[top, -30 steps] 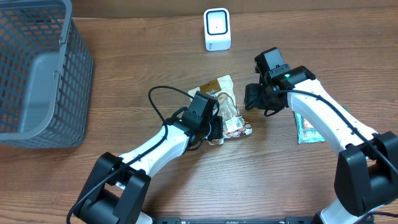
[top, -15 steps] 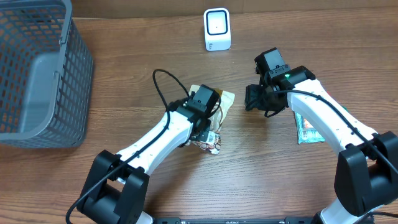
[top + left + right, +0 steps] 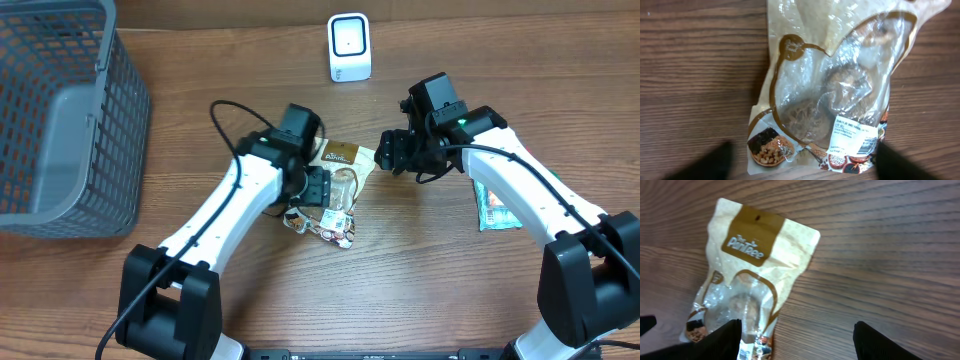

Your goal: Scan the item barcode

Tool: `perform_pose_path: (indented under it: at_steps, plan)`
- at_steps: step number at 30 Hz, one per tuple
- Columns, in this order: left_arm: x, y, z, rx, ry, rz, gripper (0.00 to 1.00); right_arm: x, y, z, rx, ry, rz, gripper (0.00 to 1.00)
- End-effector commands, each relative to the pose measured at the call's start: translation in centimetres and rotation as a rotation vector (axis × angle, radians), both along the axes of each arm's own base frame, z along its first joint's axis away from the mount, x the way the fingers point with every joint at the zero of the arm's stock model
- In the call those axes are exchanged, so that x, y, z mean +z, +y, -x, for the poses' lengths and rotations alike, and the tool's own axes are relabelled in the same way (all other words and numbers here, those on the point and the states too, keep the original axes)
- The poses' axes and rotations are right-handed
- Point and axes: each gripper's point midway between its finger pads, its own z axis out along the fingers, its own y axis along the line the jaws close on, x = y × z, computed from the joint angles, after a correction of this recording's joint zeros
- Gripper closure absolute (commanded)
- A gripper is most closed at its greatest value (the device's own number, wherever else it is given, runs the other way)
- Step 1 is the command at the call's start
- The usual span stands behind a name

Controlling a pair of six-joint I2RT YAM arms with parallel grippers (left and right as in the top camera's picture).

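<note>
My left pincer (image 3: 805, 162) is wide open, empty; pouch (image 3: 825, 85) flat below. Glossy film could slip on pickup, hiding the label (image 3: 852, 137).

**Surfaces as I saw them from the console**

The table (image 3: 450, 290) read as brown wood, or a wood-grain laminate, with a smooth, mostly matt finish and fine streaks in the close views. The pouch (image 3: 825, 95) at frame centre was glossy plastic film. Its clear window was wrinkled and caught white glare, its upper part was printed to look like tan kraft paper, and it carried a white paper-like label (image 3: 852, 135). The basket (image 3: 60, 120) at upper left looked like matt grey plastic mesh. The scanner (image 3: 349, 47) at top centre was smooth white plastic with a slight sheen. Both arms' shells (image 3: 230, 200) were glossy white plastic with matt black joints. A teal packet (image 3: 493, 208) at right looked shiny.
</note>
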Motion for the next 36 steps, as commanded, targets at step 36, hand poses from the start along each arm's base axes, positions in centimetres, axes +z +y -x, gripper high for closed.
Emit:
perform_pose_path:
  at_steps: [36]
  plan:
    - [-5.9,-0.5,0.9,0.293,0.072,0.309,0.05,0.1,1.7,0.6,0.092,-0.028,-0.012,0.27]
